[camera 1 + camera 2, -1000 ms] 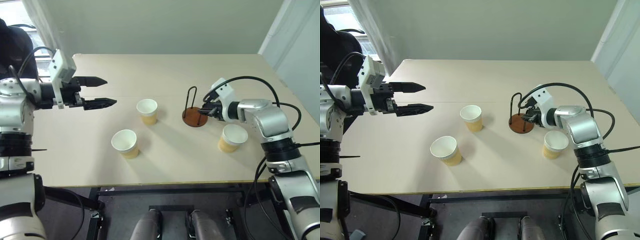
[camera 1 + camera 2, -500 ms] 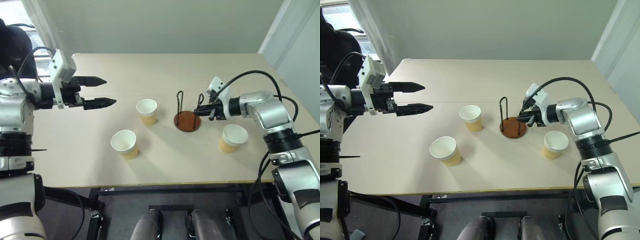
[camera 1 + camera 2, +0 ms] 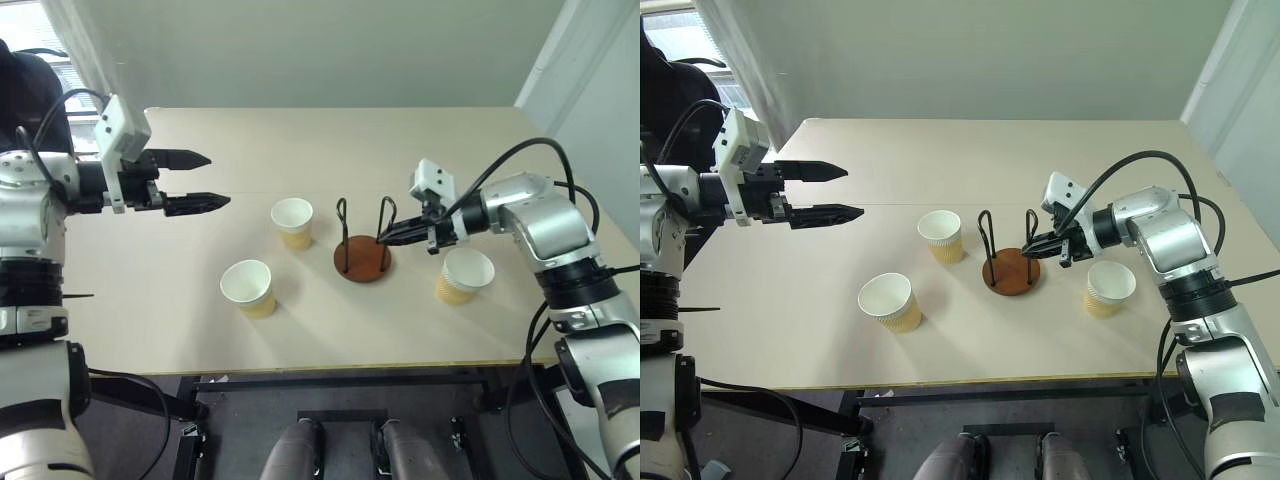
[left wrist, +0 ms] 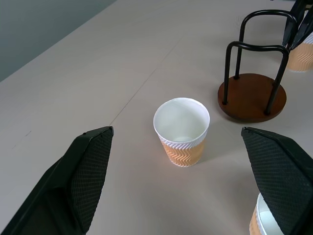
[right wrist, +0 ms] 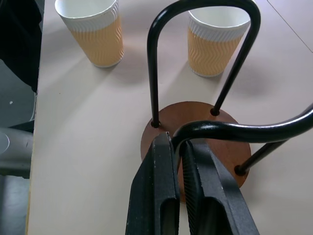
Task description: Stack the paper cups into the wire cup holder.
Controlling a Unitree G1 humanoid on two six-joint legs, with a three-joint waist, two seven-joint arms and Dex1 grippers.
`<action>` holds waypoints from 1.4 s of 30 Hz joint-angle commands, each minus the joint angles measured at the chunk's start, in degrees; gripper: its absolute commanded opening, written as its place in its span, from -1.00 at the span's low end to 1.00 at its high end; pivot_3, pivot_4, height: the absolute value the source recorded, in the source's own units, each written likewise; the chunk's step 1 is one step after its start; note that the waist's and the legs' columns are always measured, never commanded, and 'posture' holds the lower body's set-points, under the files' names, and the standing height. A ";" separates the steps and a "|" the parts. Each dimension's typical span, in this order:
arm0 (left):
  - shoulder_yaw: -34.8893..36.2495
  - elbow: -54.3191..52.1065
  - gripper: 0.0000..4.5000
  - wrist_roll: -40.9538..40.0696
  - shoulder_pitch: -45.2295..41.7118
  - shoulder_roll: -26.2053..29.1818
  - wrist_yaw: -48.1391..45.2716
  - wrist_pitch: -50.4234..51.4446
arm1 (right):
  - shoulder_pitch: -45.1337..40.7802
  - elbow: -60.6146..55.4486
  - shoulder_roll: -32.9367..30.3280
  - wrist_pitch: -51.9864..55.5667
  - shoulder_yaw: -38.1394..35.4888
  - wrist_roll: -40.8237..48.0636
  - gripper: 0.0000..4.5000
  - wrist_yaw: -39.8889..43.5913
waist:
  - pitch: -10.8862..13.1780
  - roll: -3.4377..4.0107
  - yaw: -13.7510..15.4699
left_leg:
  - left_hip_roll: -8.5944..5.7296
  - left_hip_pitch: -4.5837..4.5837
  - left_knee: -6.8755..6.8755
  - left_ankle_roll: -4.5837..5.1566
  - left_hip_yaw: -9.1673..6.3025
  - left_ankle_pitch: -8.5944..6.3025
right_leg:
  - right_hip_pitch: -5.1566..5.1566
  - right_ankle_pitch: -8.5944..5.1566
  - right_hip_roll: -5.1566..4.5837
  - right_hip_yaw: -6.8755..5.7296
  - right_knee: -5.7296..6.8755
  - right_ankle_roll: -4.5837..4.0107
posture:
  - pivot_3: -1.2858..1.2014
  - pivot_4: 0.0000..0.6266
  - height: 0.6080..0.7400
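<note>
The wire cup holder [image 3: 362, 256] is standing upright on the beige desk [image 3: 420, 150], near its middle, with its reddish-brown disc base flat on the surface and its two black wire loops rising from it. One of those loops is being pinched by the right claw [image 3: 384, 238], whose two black fingers are closed on the wire near the top of the loop, as is seen closely in the right wrist view. The left claw [image 3: 205, 180] is being held above the desk's left part, well apart from everything, with its fingers spread wide and nothing between them. Three paper cups are standing upright and empty on the desk: one cup [image 3: 292, 222] is placed just to the left of the holder, a second cup [image 3: 248, 287] is sitting nearer the front edge and further left, and a third cup [image 3: 464, 275] is standing to the right of the holder, just below the right forearm. None of the cups is being touched by either claw, and none is resting inside the holder yet
</note>
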 commanded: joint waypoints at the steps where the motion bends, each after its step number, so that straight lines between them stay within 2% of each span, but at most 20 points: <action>1: 1.24 -1.18 1.00 -0.24 -0.93 1.18 -0.24 -0.03 | -1.61 0.00 0.30 -2.01 0.21 -0.65 -0.99 0.51 | 0.00 0.00 0.01 | 0.00 0.00 0.00 0.00 0.00 0.00 | 0.00 0.00 0.00 0.00 0.00 0.00 | 0.03 -0.52 1.00; 11: 1.88 -1.98 1.00 -0.59 -0.19 1.53 0.38 0.58 | -1.52 7.33 0.43 -11.92 3.73 -6.76 -0.99 1.66 | -0.01 -0.01 0.00 | 0.00 0.01 0.00 0.00 -0.01 -0.01 | 0.00 0.01 0.00 -0.01 0.01 -0.01 | 0.03 -0.52 1.00; 12: 1.88 -2.06 1.00 -0.62 -0.19 1.46 0.47 0.62 | -1.60 8.19 0.36 -12.74 3.97 -7.41 -0.77 1.92 | -0.01 -0.02 0.00 | 0.00 0.02 0.00 0.00 0.00 -0.01 | 0.00 0.01 0.00 -0.01 0.02 -0.02 | 0.03 -0.52 1.00; 14: 1.89 -2.07 1.00 -0.65 -0.22 1.38 0.54 0.60 | -1.69 9.25 0.42 -13.61 3.99 -8.20 -0.57 2.25 | -0.01 -0.02 0.00 | 0.01 0.02 0.00 0.00 0.00 0.00 | 0.00 0.02 0.00 -0.02 0.03 -0.04 | 0.03 -0.52 1.00; 23: 0.92 -3.10 1.00 -1.46 -0.03 0.31 -1.19 0.95 | -0.94 9.41 -0.94 -13.46 2.34 -9.21 0.83 2.66 | -0.01 -0.02 0.02 | 0.01 0.02 0.00 -0.02 -0.01 0.00 | 0.00 0.03 0.00 -0.02 0.03 -0.05 | 0.03 -0.52 1.00; 27: -0.05 -4.48 1.00 -1.71 0.38 -0.25 -3.93 0.45 | -1.97 8.06 -2.81 -10.47 0.41 -7.80 0.83 3.44 | -0.01 -0.03 0.06 | 0.00 0.00 0.00 -0.03 0.00 -0.01 | 0.02 0.03 -0.01 -0.02 0.01 -0.05 | 0.03 -0.52 1.00; 34: -4.71 -1.66 1.00 -0.31 -1.89 1.29 -13.19 -2.62 | -3.61 1.31 -9.57 -3.73 -4.97 -4.35 0.83 5.04 | -0.01 -0.02 0.03 | 0.01 0.00 -0.01 -0.06 0.00 -0.01 | 0.00 0.03 -0.01 -0.02 0.03 -0.05 | 0.03 -0.52 1.00; 37: -9.02 -1.42 1.00 -2.61 -2.49 2.89 -13.75 -4.31 | -2.45 -3.25 -14.95 -2.10 -6.57 -2.60 0.83 8.22 | -0.02 -0.04 0.10 | 0.02 0.00 -0.04 -0.07 -0.01 -0.02 | 0.00 0.02 0.00 -0.03 0.02 -0.07 | 0.03 -0.52 1.00; 42: -14.39 2.70 1.00 -4.44 -6.46 2.77 -13.75 -7.02 | 5.63 -13.95 -26.88 -0.81 -7.97 0.27 0.83 14.74 | -0.05 -0.12 0.60 | 0.01 -0.05 -0.05 -0.18 -0.04 -0.18 | 0.07 -0.08 -0.01 -0.03 -0.03 0.00 | 0.03 -0.52 1.00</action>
